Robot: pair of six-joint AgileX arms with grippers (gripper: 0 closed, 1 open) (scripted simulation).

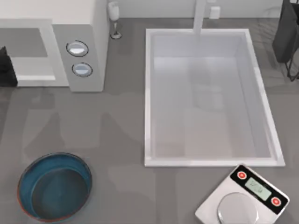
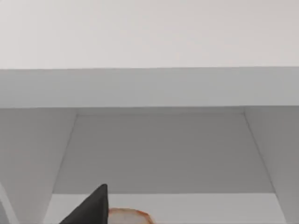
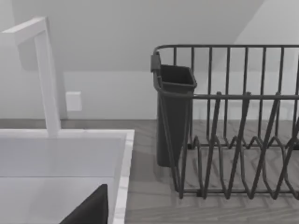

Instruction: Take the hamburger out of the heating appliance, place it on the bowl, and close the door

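The heating appliance (image 1: 86, 28) is a white microwave at the table's back left, with two round dials (image 1: 79, 58) on its grey panel and its cavity (image 1: 28, 51) open. My left gripper (image 1: 5, 69) is at the cavity's mouth by the top view's left edge. In the left wrist view I look into the white cavity (image 2: 159, 154). The hamburger (image 2: 130, 215), a cream lump with orange edges, lies on its floor right beside a dark part of my left gripper (image 2: 89, 210). The bowl (image 1: 54, 186), dark blue-teal, sits at the front left. The door is out of view.
A white sink basin (image 1: 210, 98) with a faucet (image 1: 201, 16) takes up the middle and right. A white scale (image 1: 243, 198) stands at the front right, a wine glass (image 1: 114, 21) just right of the microwave. My right gripper (image 3: 91, 210) is parked near the dark dish rack (image 3: 233, 130).
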